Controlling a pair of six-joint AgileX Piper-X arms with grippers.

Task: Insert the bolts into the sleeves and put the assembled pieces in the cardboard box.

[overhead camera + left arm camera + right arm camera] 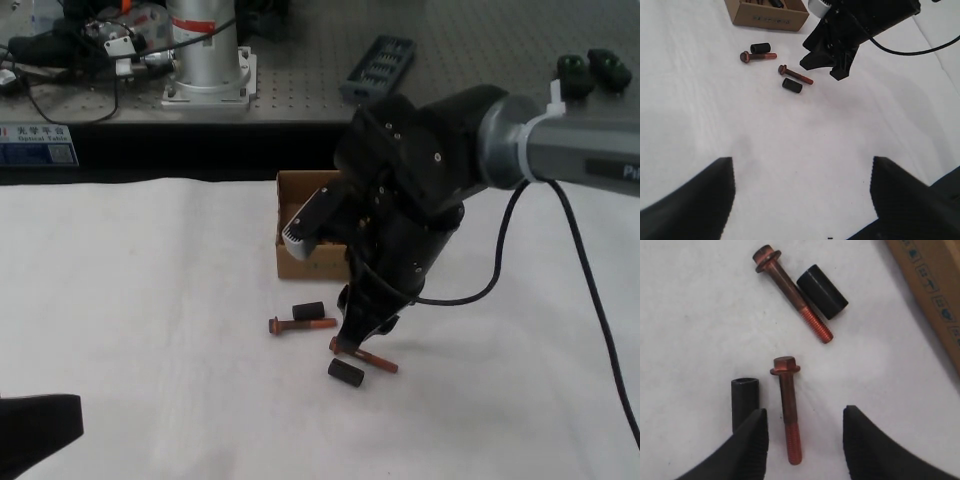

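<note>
**High view, then wrists: right tool spread over a loose bolt**

High view: the right tool hangs fingers-down just in front of the cardboard box, over the white worktop. Directly beneath it lies the first bolt, with the first sleeve just beside it. The second bolt and second sleeve lie side by side, off to one side of the tool.

Left wrist view: the left tool is released and empty, well apart from the parts. It probably sits clear so that the other arm has room.

Right wrist view: the right tool is spread and grips nothing. The threaded end of the first bolt lies between its fingers. That straddle looks like lining up for a pinch on the shank. The first sleeve lies parallel to the bolt, partly behind one finger, near enough that closing might nudge it. No bolt on the worktop is in a sleeve yet.
</note>
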